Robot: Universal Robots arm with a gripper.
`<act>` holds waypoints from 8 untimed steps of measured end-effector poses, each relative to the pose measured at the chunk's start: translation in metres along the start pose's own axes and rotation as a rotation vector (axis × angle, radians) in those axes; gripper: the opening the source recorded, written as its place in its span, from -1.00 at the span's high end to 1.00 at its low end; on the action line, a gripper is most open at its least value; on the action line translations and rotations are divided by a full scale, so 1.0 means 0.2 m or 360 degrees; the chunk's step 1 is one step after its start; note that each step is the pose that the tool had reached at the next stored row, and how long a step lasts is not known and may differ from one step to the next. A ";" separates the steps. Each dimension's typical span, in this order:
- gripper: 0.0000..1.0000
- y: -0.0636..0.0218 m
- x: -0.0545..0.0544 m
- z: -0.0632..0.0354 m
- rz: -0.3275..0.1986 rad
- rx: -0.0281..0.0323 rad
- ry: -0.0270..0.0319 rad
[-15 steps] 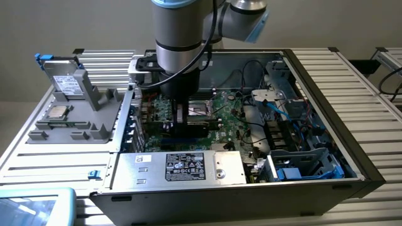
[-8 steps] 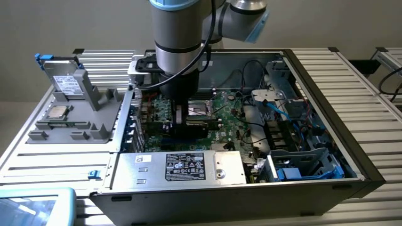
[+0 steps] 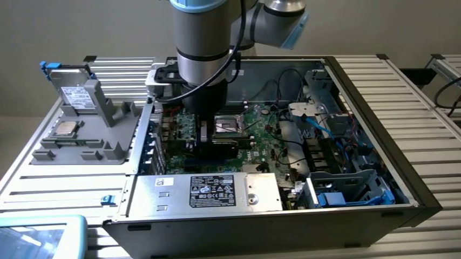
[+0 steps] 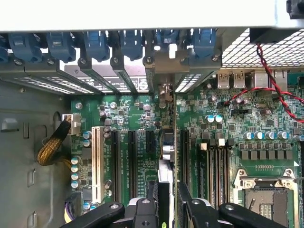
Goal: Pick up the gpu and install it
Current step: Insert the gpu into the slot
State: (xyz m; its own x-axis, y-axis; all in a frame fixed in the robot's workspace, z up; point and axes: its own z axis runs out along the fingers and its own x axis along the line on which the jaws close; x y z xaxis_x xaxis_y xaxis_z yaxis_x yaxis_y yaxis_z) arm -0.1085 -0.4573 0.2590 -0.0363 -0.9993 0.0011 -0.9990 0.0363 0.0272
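The gpu stands on edge over the green motherboard inside the open computer case. Its silver bracket sits at the case's rear slot openings, under the blue clips. My gripper is shut on the card, one black finger on each face. I cannot tell whether its lower edge is fully down in the slot. In the exterior view the arm reaches down into the case and my gripper is low over the board, next to the processor socket.
Beside the card lie a white slot and black slots, with memory slots and the socket on its other side. Red wires run near the rear ports. A silver box fills the case front. A grey holder with a processor chip stands on the exterior view's left.
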 end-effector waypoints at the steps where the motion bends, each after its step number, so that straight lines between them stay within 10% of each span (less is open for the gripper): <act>1: 0.45 0.002 0.00 0.000 0.0001 0.00000 0.00001; 8: 0.45 0.004 0.00 0.003 0.0002 -0.00002 0.00004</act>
State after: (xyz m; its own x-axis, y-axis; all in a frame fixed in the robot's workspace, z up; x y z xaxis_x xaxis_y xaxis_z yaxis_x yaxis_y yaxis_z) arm -0.1093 -0.4574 0.2583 -0.0377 -0.9993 0.0013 -0.9989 0.0378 0.0273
